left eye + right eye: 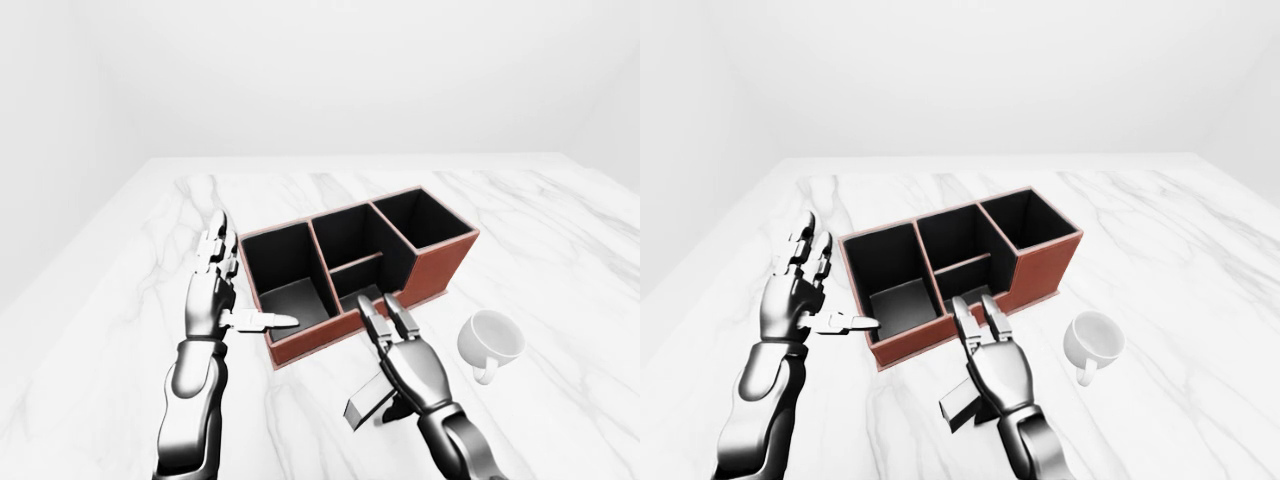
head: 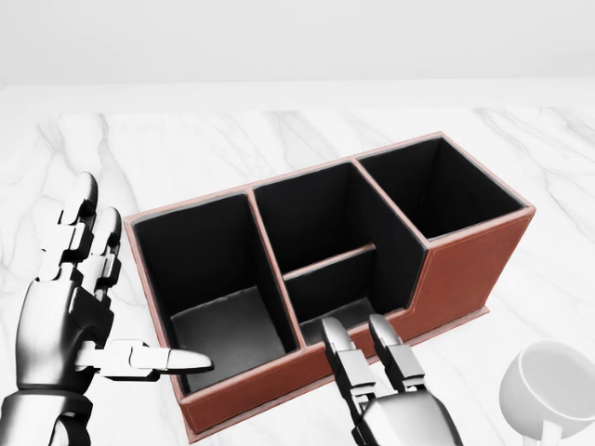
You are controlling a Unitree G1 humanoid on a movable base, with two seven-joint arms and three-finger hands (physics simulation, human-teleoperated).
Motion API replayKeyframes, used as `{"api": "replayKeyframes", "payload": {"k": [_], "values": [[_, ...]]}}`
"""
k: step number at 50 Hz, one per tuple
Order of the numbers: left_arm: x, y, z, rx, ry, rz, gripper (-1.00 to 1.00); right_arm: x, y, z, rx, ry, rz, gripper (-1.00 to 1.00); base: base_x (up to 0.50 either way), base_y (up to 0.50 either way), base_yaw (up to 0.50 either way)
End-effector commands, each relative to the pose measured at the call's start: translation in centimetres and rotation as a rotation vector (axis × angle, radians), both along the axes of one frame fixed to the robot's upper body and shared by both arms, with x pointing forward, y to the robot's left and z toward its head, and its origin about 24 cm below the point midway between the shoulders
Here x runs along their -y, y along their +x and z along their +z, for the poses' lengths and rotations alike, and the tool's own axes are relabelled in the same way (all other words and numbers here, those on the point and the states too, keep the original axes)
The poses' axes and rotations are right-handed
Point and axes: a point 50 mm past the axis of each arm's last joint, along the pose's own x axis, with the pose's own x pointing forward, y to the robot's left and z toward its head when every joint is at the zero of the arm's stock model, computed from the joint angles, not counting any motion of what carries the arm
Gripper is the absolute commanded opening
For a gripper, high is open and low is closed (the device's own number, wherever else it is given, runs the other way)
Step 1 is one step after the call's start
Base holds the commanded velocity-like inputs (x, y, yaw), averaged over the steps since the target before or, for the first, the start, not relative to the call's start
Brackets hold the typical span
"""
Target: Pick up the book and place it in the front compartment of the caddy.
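The book [image 1: 368, 401], a small white block with black edges, sits under the right hand [image 1: 410, 368], tilted, with one end poking out to the left of the palm in the left-eye view. The hand appears to grip it from above, though the fingers' hold underneath is hidden. Two of that hand's fingers [image 2: 339, 358] stretch straight toward the caddy [image 2: 465, 265], their tips just at its low near wall.

The caddy is a red-brown leather box with black lining, lying at an angle on the white marble table [image 1: 560, 230], around the middle of the tabletop. It has one large compartment at the left, a middle section split in two by a low divider, and a deep square compartment at the right.

The left hand [image 2: 70, 311] stands upright just beside the caddy's left end, fingers close together, thumb pointing over the wall.

A white mug [image 1: 490, 342] lies near the right hand, toward the table's right side.
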Motion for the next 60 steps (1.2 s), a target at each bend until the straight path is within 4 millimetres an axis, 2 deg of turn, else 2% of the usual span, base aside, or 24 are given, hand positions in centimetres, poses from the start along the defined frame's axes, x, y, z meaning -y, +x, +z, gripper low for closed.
{"api": "replayKeyframes", "payload": {"k": [1,23,42,43,44,60], "values": [[0.0,0.1,-0.2,-0.007,0.000,0.000,1.00,-0.1,0.2,-0.4,0.002,-0.013,0.000,1.00,0.00,0.00,0.00],[0.0,0.0,-0.1,-0.006,0.001,0.000,1.00,-0.1,0.3,-0.7,0.004,-0.019,0.000,1.00,0.00,0.00,0.00],[0.1,0.0,-0.1,-0.006,0.005,-0.003,1.00,-0.5,0.2,-2.1,0.000,-0.053,0.011,1.00,0.00,0.00,0.00],[0.1,0.0,-0.2,-0.007,0.005,-0.002,1.00,-0.4,0.3,-2.3,-0.004,-0.052,0.006,-0.39,0.00,0.00,0.00],[0.1,0.0,-0.2,-0.007,0.005,-0.002,1.00,-0.4,0.4,-2.4,-0.004,-0.053,0.004,-1.00,0.00,0.00,0.00],[0.1,-0.1,-0.2,-0.009,0.007,-0.002,1.00,-0.4,0.3,-2.3,-0.018,-0.044,0.005,-1.00,0.00,0.00,0.00]]}}
